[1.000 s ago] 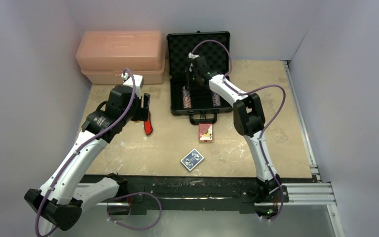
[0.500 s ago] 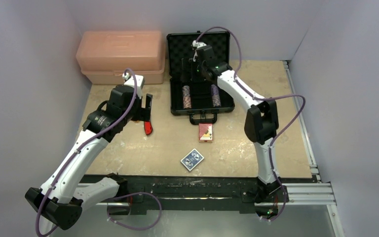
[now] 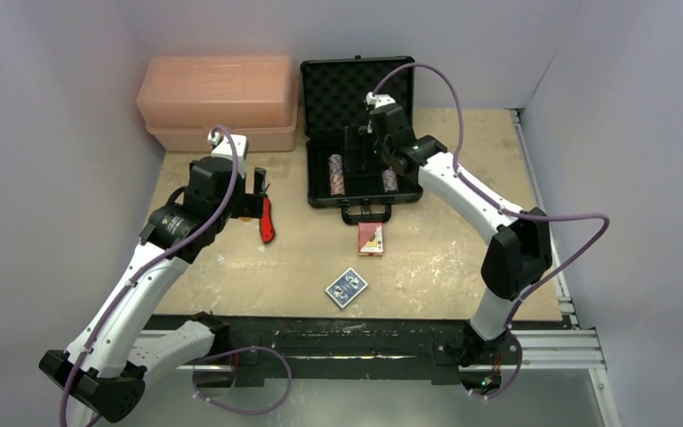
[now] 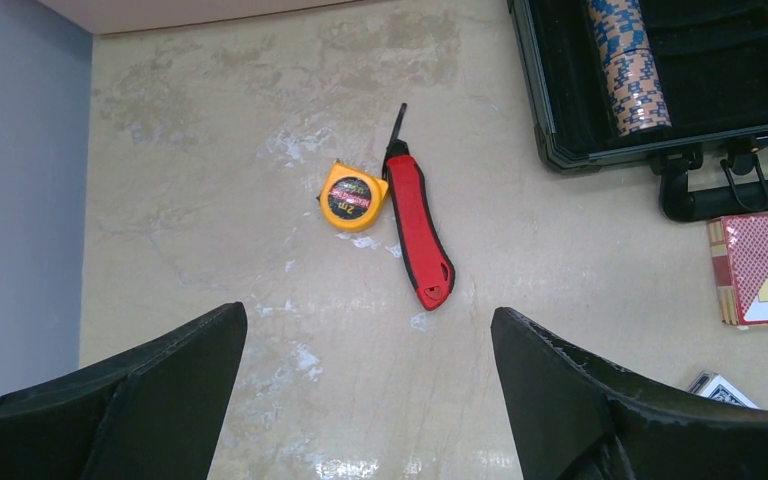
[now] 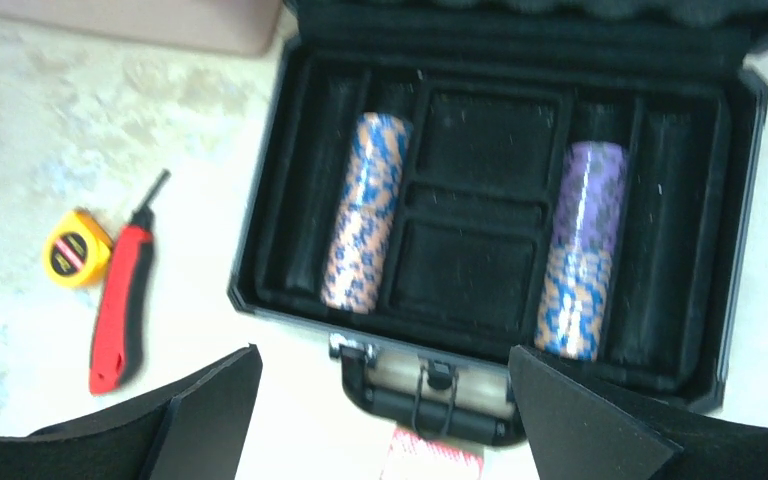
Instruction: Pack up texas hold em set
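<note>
Left wrist: left pincer [image 4: 368, 315] is spread wide and empty over bare worktop [image 4: 210, 150]. Ahead of it lie the knife [image 4: 420, 235] and, just beside it, the tape [image 4: 352, 197]; neither belongs to the set. A corner of the case [image 4: 526, 90] shows upper right with the left stack [image 4: 630, 70] inside. The red deck [image 4: 760, 265] lies at the right edge, just in front of the handle [image 4: 730, 195]. A corner of the blue deck [image 4: 725, 388] shows lower right. Both decks are off to this pincer's right, apart from it.

Right wrist: right pincer [image 5: 382, 350] is spread wide and empty, hovering over the case's front edge. The left stack and right stack [image 5: 580, 260] lie in slots either side of the empty centre pockets [image 5: 480, 210]. The red deck's edge peeks in at the bottom, under the handle and between the fingers.

Top: the lid [image 3: 338, 84] stands open at the back, with the pink box [image 3: 218, 102] left of the case. The blue deck lies nearer the bases, apart from the red deck.

Step, as I judge it: chips are in, decks come next. The right pincer should pull back to the red deck, grip its edges low since it lies flat, and set it in a centre pocket.
</note>
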Controlling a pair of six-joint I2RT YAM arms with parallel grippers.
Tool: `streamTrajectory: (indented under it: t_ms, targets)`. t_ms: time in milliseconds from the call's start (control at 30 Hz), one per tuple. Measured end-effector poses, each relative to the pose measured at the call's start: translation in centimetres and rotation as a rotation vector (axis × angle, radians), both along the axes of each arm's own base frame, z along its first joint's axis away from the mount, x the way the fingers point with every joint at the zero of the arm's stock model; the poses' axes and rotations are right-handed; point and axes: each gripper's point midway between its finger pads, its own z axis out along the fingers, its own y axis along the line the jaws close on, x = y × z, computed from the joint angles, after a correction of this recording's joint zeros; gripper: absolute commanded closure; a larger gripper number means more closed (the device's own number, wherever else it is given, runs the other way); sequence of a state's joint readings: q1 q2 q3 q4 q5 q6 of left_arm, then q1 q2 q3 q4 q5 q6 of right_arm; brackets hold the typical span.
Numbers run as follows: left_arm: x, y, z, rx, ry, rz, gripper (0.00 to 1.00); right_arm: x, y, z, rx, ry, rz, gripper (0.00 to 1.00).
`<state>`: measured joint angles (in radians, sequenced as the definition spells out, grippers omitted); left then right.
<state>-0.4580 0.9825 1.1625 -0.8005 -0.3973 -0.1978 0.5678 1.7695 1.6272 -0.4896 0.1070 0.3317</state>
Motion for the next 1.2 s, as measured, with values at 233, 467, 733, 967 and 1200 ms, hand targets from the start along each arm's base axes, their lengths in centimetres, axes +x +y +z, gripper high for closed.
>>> streamTrajectory:
  t_ms: [233,467,733,967,1200]
  targets:
    - [0.0,0.2,0.0,0.004,-0.002,0.006,0.08,-4.9,-1.5,-3.3,-0.088,0.096,-0.075,0.01]
    - [-0.1,0.4,0.3,0.006,-0.013,0.015,0.08,-10.7,-2.2,-6.4,-0.081,0.174,-0.085,0.01]
    - [-0.4,0.6,0.8,-0.003,-0.030,0.016,0.08,-12.4,-4.5,-6.1,-0.002,0.124,-0.163,0.01]
    - [-0.6,0.7,1.0,-0.008,-0.039,0.016,0.08,-12.1,-5.1,-3.5,0.144,0.038,-0.189,0.01]
    - [-0.9,0.8,1.0,-0.012,-0.046,0.016,0.09,-11.8,-4.7,-4.6,0.112,0.092,-0.188,0.01]
